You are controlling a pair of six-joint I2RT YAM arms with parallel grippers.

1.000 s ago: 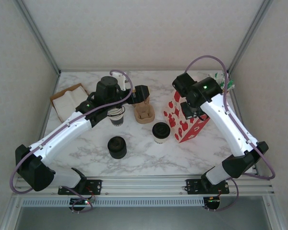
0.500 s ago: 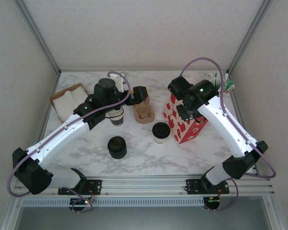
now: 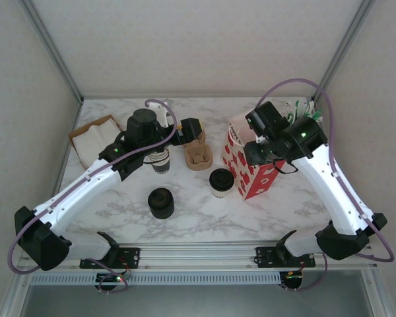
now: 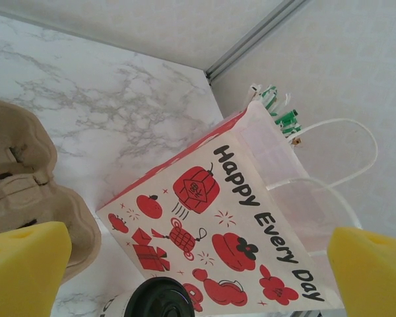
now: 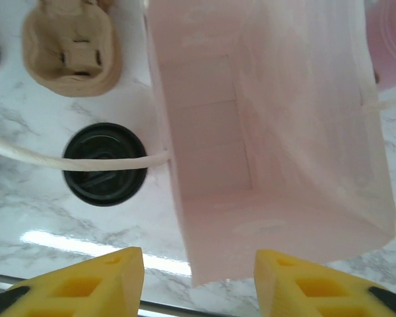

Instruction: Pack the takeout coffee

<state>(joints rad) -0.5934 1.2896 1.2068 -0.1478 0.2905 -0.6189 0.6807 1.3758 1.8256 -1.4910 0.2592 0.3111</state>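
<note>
The takeout coffee (image 3: 220, 181), a small cream cup with a black lid, stands on the marble table just left of the red-and-white bag (image 3: 251, 168). Its lid also appears in the right wrist view (image 5: 104, 164), with a white bag handle (image 5: 53, 155) lying across it. My right gripper (image 5: 198, 284) hovers open over the near edge of the bag's open mouth (image 5: 270, 132), gripping nothing. Behind the cup carrier, my left gripper (image 4: 198, 271) is wide open and faces the bag's printed side (image 4: 237, 224) and the coffee's lid (image 4: 158, 300).
A brown pulp cup carrier (image 3: 198, 156) sits behind the coffee. A stack of lidless cups (image 3: 160, 160) stands under the left arm, and a black stack of lids (image 3: 161, 203) sits nearer the front. Whitish napkins (image 3: 96, 139) lie far left. Green-white packets (image 3: 303, 112) are behind the bag.
My right gripper has opened and its arm has swung out to the right above the bag. The bag now stands more upright. The left arm shifted slightly.
</note>
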